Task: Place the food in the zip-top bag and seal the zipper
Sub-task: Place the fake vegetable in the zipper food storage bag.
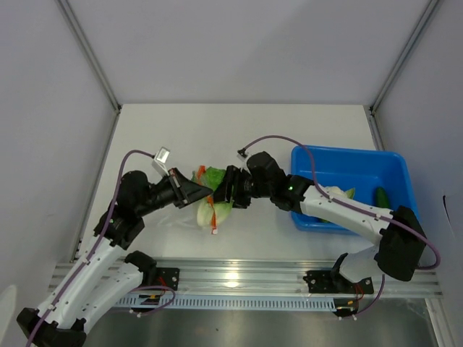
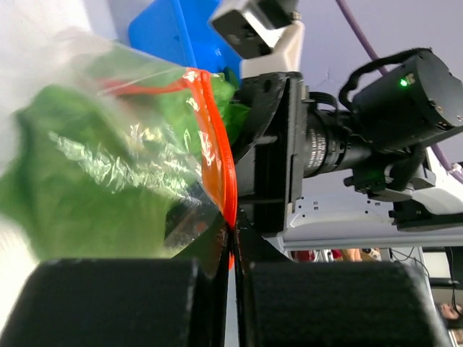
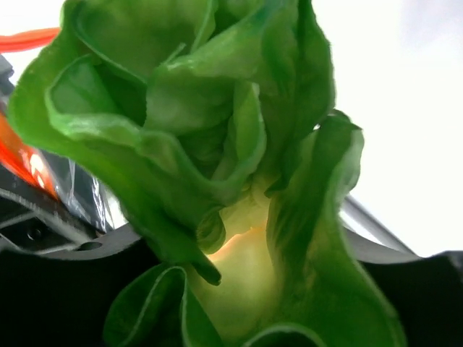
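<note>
Left claw (image 2: 233, 253) clamps zipper (image 2: 217, 152) of zip-top bag (image 2: 123, 166) — right claw (image 1: 224, 192) just right of mouth, food (image 3: 217, 166) between jaws, leaves toward the back — grip unclear.

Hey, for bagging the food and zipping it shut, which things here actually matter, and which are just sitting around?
Part of the job:
- zip-top bag
- its orange zipper, pinched by the left claw
- leafy vegetable at the bag's mouth, by the right claw

Just there:
- blue bin and the vegetables in it
- metal rail
</note>
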Robot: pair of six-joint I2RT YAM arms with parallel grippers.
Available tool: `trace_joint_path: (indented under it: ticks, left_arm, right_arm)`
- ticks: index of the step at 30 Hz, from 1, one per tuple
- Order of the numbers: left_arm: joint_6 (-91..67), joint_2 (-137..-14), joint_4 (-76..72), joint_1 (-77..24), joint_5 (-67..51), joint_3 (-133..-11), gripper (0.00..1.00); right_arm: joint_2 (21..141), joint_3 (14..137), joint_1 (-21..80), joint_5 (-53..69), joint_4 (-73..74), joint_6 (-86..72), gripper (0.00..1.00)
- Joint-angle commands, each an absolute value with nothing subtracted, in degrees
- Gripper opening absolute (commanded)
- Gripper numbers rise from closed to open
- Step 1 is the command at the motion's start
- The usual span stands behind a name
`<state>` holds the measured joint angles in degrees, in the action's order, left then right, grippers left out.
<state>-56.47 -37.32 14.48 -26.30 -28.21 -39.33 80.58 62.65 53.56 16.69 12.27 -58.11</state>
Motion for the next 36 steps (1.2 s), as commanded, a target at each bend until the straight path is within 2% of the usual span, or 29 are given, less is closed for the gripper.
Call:
trace_joint_path:
  ticks: [1,6,10,13,22,30,33,36]
  left_arm:
    - [-56.07,-37.61,11.16,-26.89,-31.99,-38.5,0.01]
    - [-54.85,-37.88,11.07,-26.98,-32.25,-38.14,0.0]
    - [-53.09,-38.67,12.3,-26.98,-32.26,-38.93,0.01]
    - [-50.9,-38.5,15.28,-26.98,-31.29,-39.9,0.01]
    - [-43.34,-39.02,18.55,-26.89,-34.01,-41.05,0.0]
    - [-54.4,-45.87,-8.85,-28.03,-44.91,-32.87,0.01]
    - [-54.76,-48.43,-8.71,-29.0,-44.48,-33.92,0.01]
    - [-51.87,-47.12,-2.39,-29.0,-40.62,-34.28,0.01]
  right_arm:
    - [83.05,64.07,54.4,24.34,3.34,-62.49,0.56]
    - [85.16,65.65,57.03,26.19,6.32,-60.04,0.54]
    - [84.91,66.37,58.89,25.22,13.09,-50.55,0.5]
    - [81.39,60.83,58.54,26.71,10.73,-47.83,0.49]
    - [69.98,56.51,53.97,28.21,13.53,-43.16,0.48]
    - [67.06,60.82,49.83,26.9,25.57,-37.36,0.48]
    - [66.62,62.05,49.83,26.19,28.65,-35.6,0.48]
    - [67.06,62.75,50.44,26.8,30.49,-34.72,0.47]
